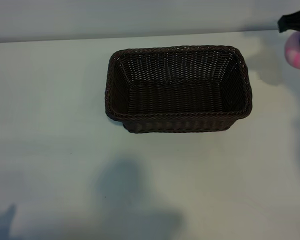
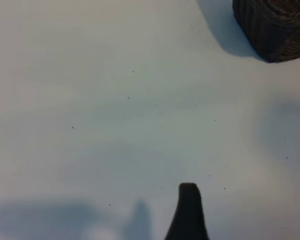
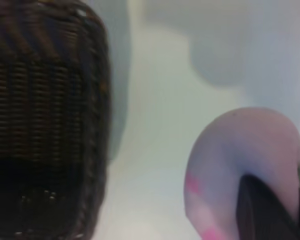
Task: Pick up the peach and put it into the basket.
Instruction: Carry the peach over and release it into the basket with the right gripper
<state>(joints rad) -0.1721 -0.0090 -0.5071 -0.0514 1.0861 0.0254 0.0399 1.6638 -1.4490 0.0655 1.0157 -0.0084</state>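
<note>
The dark-brown woven basket (image 1: 180, 114) stands near the back of the white table, with nothing inside it. At the far right edge of the exterior view, the pale-pink peach (image 1: 297, 54) hangs under my black right gripper (image 1: 299, 34), which is shut on it. Seen from the right wrist, the peach (image 3: 240, 155) fills the near corner against one dark finger (image 3: 262, 212), and the basket (image 3: 45, 100) lies a short gap away. My left gripper is outside the exterior view. Its wrist view shows one finger (image 2: 188, 212) over bare table, jaws open, and a basket corner (image 2: 277, 30) far off.
The white table (image 1: 50, 150) spreads wide to the left, right and front of the basket, with only a narrow strip behind it. Its back edge (image 1: 50, 41) meets a pale wall. Arm shadows lie along the front of the table, and another falls to the right of the basket.
</note>
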